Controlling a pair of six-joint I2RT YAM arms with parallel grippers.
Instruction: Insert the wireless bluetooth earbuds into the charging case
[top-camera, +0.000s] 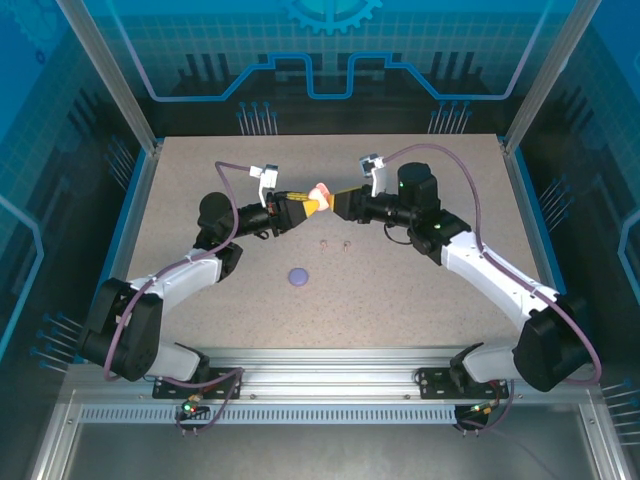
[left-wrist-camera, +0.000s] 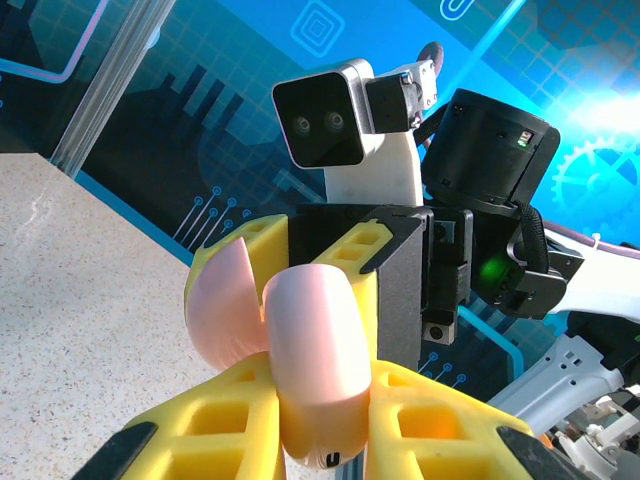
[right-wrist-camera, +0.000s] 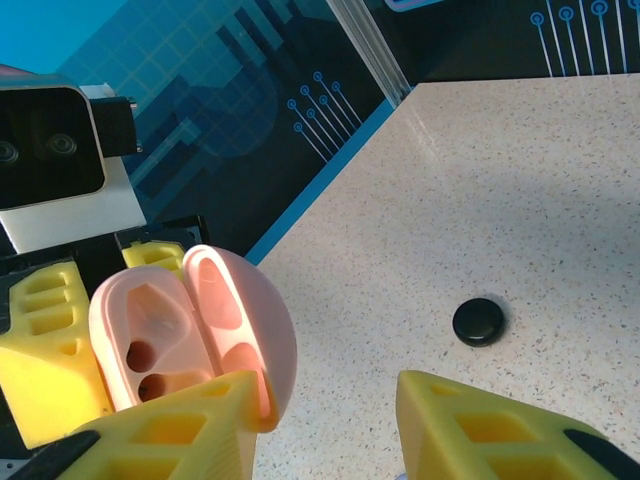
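Observation:
My left gripper (top-camera: 312, 203) is shut on an open pale pink charging case (top-camera: 320, 190), held above the middle of the table. In the left wrist view the case (left-wrist-camera: 315, 350) sits between the yellow fingers (left-wrist-camera: 220, 420), with its lid (left-wrist-camera: 222, 310) swung away. My right gripper (top-camera: 338, 201) faces it from the right. In the right wrist view the case's two sockets (right-wrist-camera: 150, 365) are empty, and the right gripper (right-wrist-camera: 325, 400) is open, with its left finger (right-wrist-camera: 170, 430) against the lid's edge (right-wrist-camera: 245, 340). Two tiny pale earbuds (top-camera: 323, 243) (top-camera: 345, 244) lie on the table below.
A round lilac case (top-camera: 298, 276) lies closed on the speckled table (top-camera: 420, 290), nearer the arms' bases. A round black case (right-wrist-camera: 478, 321) rests on the table beyond the right fingers. Blue walls and metal posts (top-camera: 130, 90) border the table.

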